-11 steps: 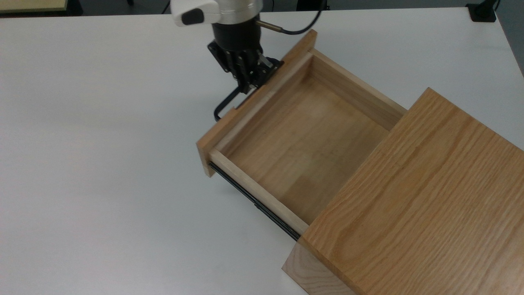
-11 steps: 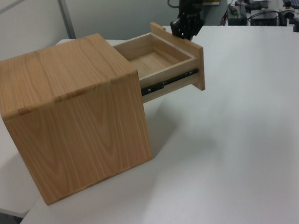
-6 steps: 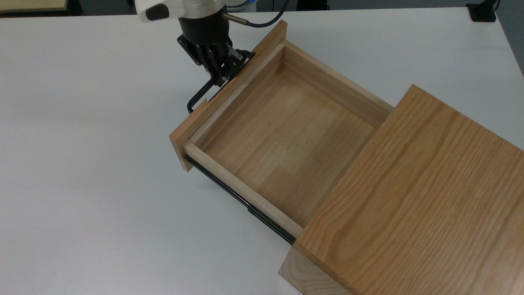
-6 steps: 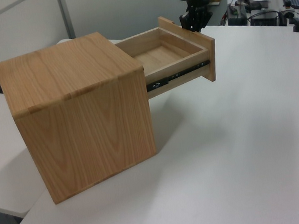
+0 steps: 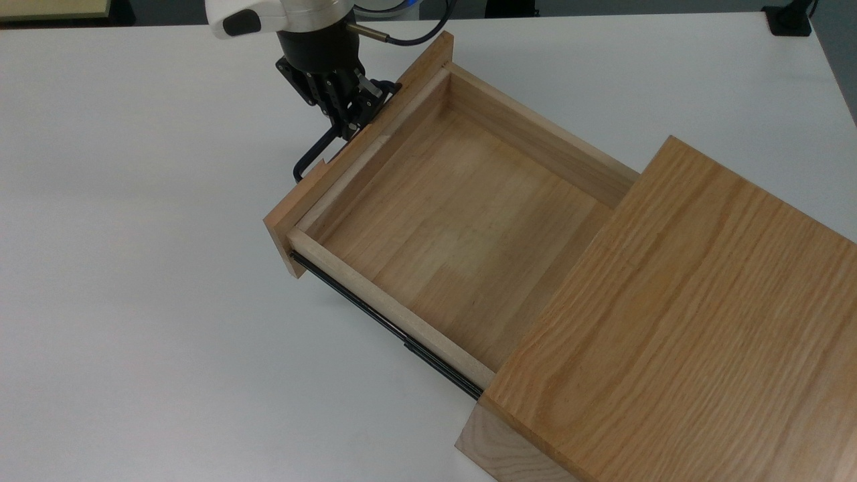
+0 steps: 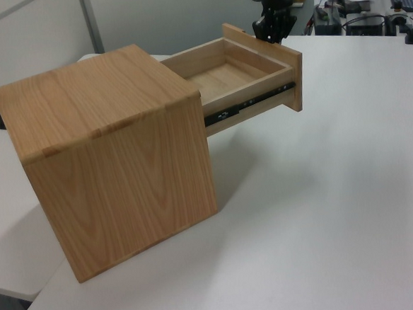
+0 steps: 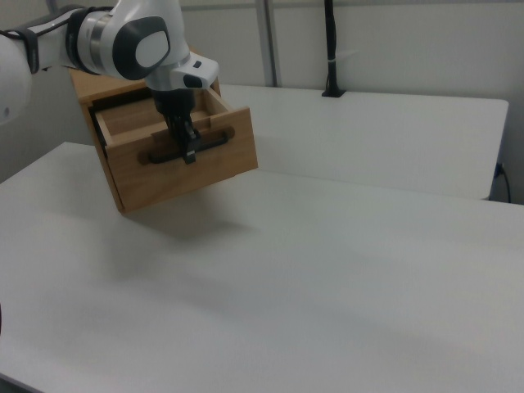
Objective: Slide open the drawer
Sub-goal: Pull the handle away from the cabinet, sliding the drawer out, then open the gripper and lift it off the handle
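Fingers (image 7: 190, 152) of your gripper (image 5: 349, 127) are clamped on the black handle (image 7: 185, 148) of the drawer (image 5: 428, 221), which sticks well out of the oak casing (image 5: 676, 321) toward the top view's upper left. Around you, a white table (image 5: 134, 268) carries the casing; grey partition walls (image 7: 393, 49) stand behind in the right view, cluttered desks (image 6: 366, 9) in the left view. Since a second ago, you've drawn the drawer further out and the casing has shifted. You'll find no readable writing.
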Action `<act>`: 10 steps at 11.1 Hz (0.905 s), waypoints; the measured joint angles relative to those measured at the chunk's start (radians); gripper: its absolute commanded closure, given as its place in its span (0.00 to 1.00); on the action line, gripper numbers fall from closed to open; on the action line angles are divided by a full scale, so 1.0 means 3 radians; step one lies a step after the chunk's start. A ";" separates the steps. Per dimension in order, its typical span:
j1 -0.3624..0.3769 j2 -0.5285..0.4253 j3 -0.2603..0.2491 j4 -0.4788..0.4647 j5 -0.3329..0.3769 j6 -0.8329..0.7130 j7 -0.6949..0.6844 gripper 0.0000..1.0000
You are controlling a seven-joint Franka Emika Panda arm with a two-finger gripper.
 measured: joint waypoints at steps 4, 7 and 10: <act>-0.0082 -0.0002 0.0001 -0.0033 -0.0013 -0.0130 -0.0267 0.00; -0.0147 -0.0049 -0.0001 -0.0052 -0.0075 -0.0350 -0.0351 0.00; -0.0213 -0.0108 -0.0013 -0.0082 -0.0109 -0.0410 -0.0403 0.00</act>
